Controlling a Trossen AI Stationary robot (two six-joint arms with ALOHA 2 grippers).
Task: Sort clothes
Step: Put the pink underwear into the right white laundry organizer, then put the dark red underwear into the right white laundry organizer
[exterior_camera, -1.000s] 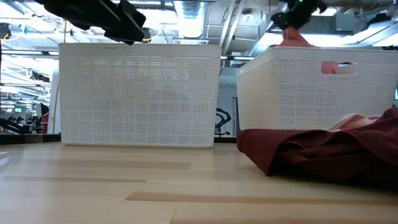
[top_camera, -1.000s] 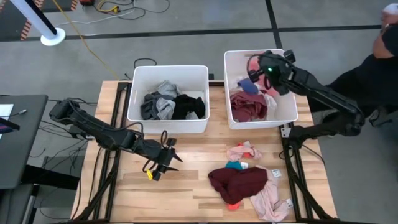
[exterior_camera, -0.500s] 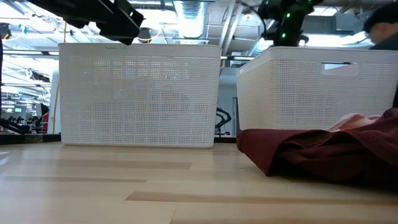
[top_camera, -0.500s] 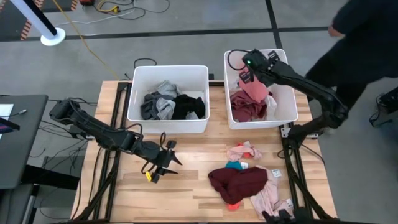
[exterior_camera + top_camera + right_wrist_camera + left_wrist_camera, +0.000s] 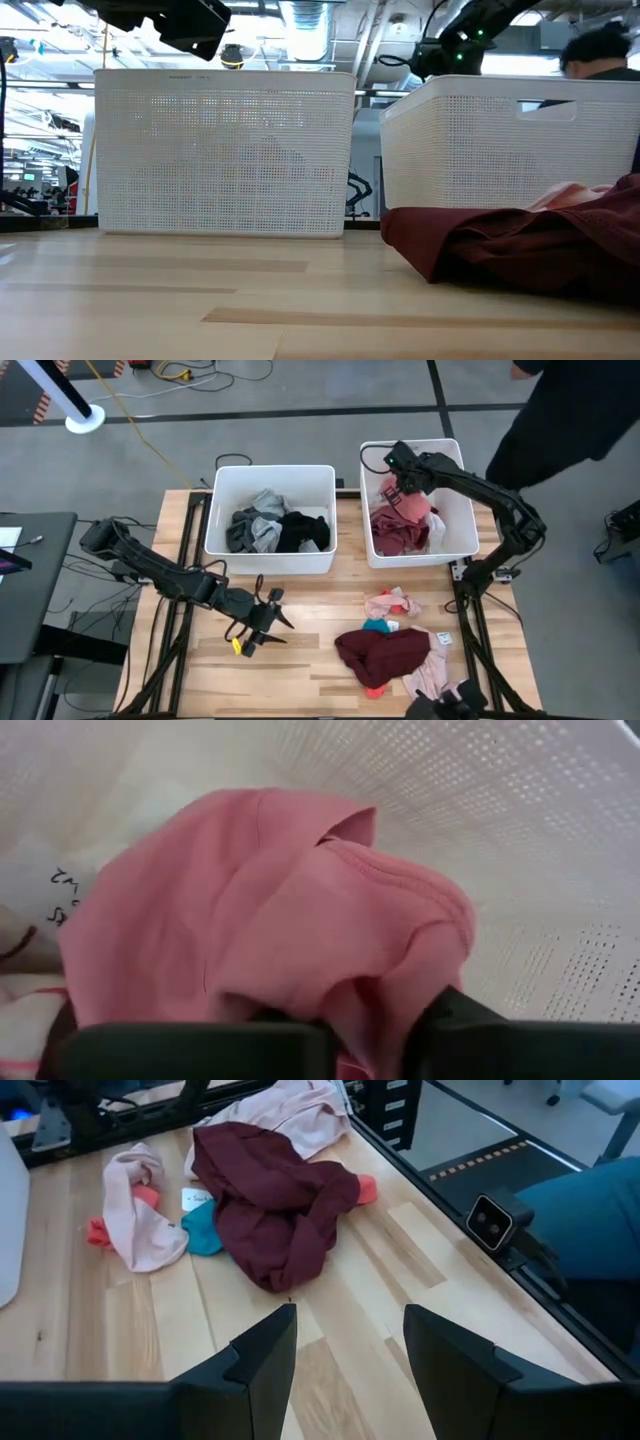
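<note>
R gripper is over the right white bin, near its far-left corner, w/ a pink garment draped right at its fingertips; the cloth bunches betw. the two dark fingers, but can't tell if they're clamped on it or already letting go. From above, the same pink piece lies on top of the maroon/pink heap in that bin.

L gripper hovers over bare wood near the table's front-left area, fingers spread apart, nothing betw. them.

Left white bin holds grey and black clothes.

Unsorted pile sits on the table toward the front-right corner: a maroon garment in the middle, a small teal piece touching its far edge, a light pink piece just beyond that, another pale pink one at the front-right edge.

A person in dark clothing stands beyond the table's far-right corner.
</note>
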